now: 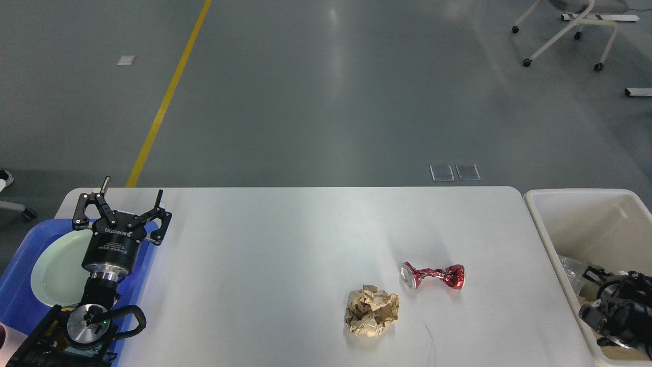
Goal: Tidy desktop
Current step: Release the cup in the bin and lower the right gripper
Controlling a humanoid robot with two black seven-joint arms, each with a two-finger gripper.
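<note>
The white desktop [285, 244] holds a crushed red can [433, 275] and a crumpled ball of brown paper [372, 311] right of its middle. My left gripper [127, 196] is open and empty, pointing level over the desktop's left end, above a blue tray [12, 290]. My right gripper [606, 300] is low inside the cream bin [586, 214] at the right. It shows dark and its fingers cannot be told apart. Nothing shows in it.
A pale green plate [56, 270] lies in the blue tray. The bin holds clear plastic wrap [570, 265] and brown paper. Beyond the table is grey floor with a yellow line [163, 102] and a wheeled chair [565, 30].
</note>
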